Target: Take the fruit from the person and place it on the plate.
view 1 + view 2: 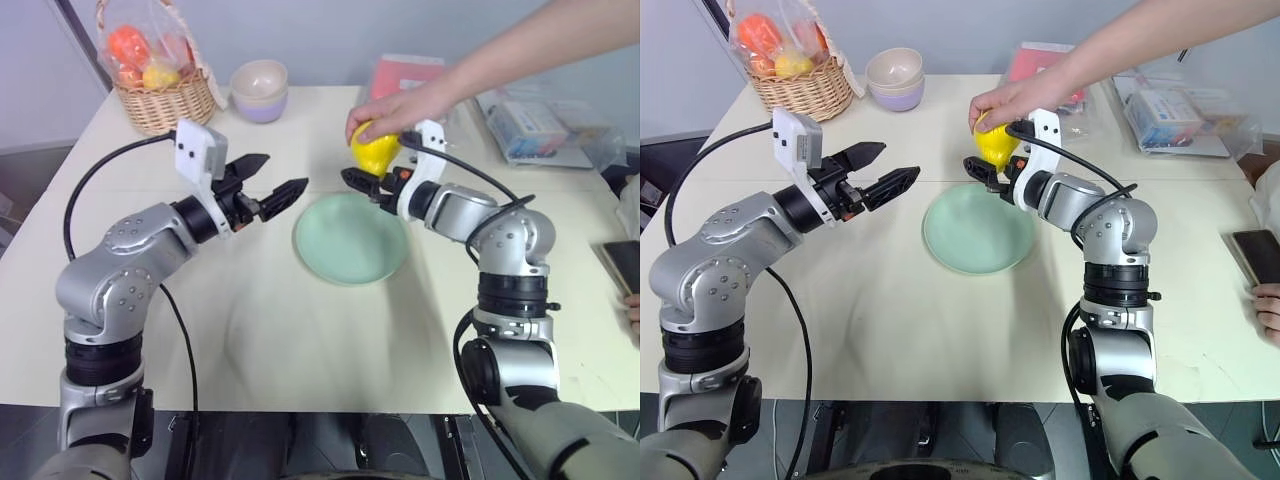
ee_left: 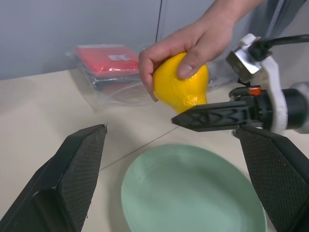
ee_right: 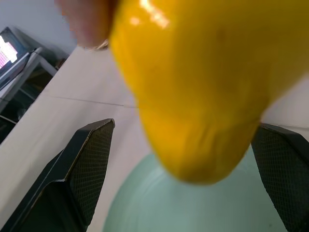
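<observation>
Right pincer (image 1: 368,183): released, fingers spread wide, its tips at the underside of the lemon (image 1: 375,148); not yet grasping.
Left pincer (image 1: 268,185): released, empty, held above the tabletop (image 1: 250,320) beside the plate (image 1: 350,240), apart from the handover.
Head views: the person's hand (image 1: 405,105) grips the lemon from above, over the plate's far rim.
Left wrist view: the person's fingers (image 2: 190,65) wrap the upper half; the tapered lower end is bare.
Right wrist view: the lemon hangs between both spread fingers, with the plate below.
Advice: close on the bare lower half, clear of the person's fingers, and wait for the hand to let go before lowering.
</observation>
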Motion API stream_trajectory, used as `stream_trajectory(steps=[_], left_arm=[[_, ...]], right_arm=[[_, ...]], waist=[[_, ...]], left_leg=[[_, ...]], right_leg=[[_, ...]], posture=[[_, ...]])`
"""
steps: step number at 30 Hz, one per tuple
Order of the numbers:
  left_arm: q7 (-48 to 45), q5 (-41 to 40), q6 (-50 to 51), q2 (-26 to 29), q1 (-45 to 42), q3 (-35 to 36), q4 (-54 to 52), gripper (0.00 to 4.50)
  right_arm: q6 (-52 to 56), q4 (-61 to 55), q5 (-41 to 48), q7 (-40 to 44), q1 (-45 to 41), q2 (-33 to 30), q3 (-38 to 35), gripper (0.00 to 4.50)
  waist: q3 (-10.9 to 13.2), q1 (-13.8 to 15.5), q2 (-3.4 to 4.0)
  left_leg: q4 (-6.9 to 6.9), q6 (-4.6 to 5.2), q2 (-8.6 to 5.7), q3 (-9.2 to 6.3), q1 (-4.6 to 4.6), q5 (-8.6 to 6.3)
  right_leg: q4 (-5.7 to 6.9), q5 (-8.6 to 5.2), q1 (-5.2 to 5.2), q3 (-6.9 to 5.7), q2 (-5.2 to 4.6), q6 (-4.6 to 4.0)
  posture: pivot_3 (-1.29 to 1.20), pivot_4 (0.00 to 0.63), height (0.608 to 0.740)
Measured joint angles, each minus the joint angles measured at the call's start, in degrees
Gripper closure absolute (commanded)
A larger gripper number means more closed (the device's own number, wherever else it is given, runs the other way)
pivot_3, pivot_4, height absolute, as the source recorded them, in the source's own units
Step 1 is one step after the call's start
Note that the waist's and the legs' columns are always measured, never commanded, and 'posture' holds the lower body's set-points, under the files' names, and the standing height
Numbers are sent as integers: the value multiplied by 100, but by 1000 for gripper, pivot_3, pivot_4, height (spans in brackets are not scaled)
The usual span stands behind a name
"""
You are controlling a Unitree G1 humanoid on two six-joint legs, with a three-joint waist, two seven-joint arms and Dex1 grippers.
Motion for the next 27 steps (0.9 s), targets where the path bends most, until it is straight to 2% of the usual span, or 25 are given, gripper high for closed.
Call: stream_trajectory(steps=[5, 9, 10, 12, 22, 27], left_arm=[[84, -23, 0, -2, 109, 0, -116, 0], [97, -34, -1, -3, 109, -6, -125, 0], [98, -35, -2, -5, 109, -11, -125, 0], [97, -34, -3, -8, 109, -14, -125, 0], [56, -32, -14, -17, 92, -39, -119, 0], [0, -115, 58, 101, 96, -9, -75, 0]], right_arm=[[-208, 153, -188, 172, -15, -11, 51, 63], [-278, 238, -290, 265, -145, -12, 51, 1831], [-288, 238, -313, 278, -178, -13, 53, 2470], [-314, 238, -345, 321, -188, -19, 53, 2900], [-302, 167, -465, 385, -265, -46, 44, 2929], [-192, -780, -648, 394, 293, -212, 482, 2929]], waist=[[0, 0, 0], [0, 1, 0], [0, 2, 0], [0, 2, 1], [0, 5, 1], [0, 8, 0]], left_leg=[[0, -1, 0, 0, 0, 0], [0, -1, 0, 0, 0, 0], [-1, -1, 0, -1, 0, 0], [-1, -1, 0, 0, 0, 0], [-1, -1, 0, 0, 0, 0], [-3, 0, 0, -2, -1, 0]], right_leg=[[0, 0, 0, 0, 0, 0], [0, 0, 0, 0, 0, 0], [0, 0, 0, 0, 0, 0], [0, 0, -1, 0, 0, 0], [0, 0, -1, 1, 0, 0], [-3, 0, 0, 0, -1, 0]], posture=[[0, 150, 740], [0, 150, 740], [0, 150, 740], [0, 150, 740], [0, 150, 740], [0, 150, 740]])
